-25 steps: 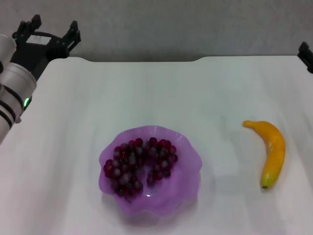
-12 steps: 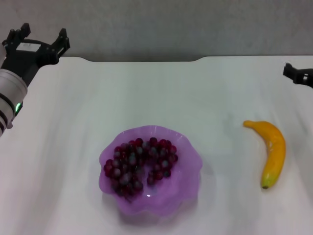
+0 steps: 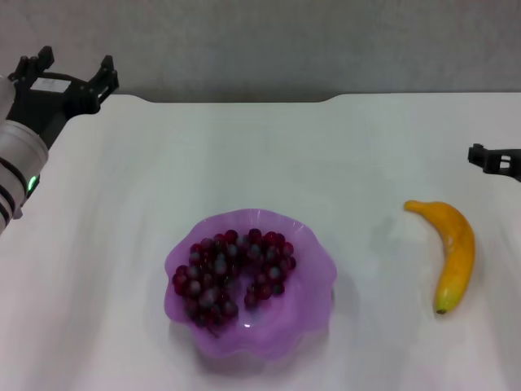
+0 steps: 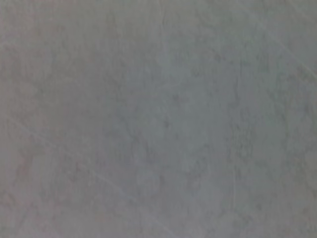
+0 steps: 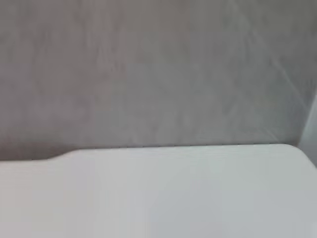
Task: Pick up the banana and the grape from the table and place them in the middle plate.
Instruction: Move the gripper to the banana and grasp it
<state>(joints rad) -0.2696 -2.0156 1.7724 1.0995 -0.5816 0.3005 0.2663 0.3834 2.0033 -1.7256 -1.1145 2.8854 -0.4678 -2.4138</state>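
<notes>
The grape bunch [image 3: 232,273], dark red-purple, lies inside the lilac scalloped middle plate [image 3: 313,301] at the front centre of the white table [image 3: 269,155]. The yellow-orange banana [image 3: 452,248] lies on the table to the right of the plate, dark tip toward the front. My left gripper [image 3: 69,69] is open and empty at the far left corner, high above the table. Only a black fingertip of my right gripper [image 3: 492,159] shows at the right edge, above and beyond the banana. The wrist views show neither fruit.
A grey wall runs behind the table's notched far edge [image 3: 236,99]. The right wrist view shows the table's far edge [image 5: 173,147] and the wall. The left wrist view shows only grey wall.
My right gripper has come in from the far right edge and lowered toward the banana. My left gripper stayed at the far left corner. Grapes, plate and banana have not moved.
</notes>
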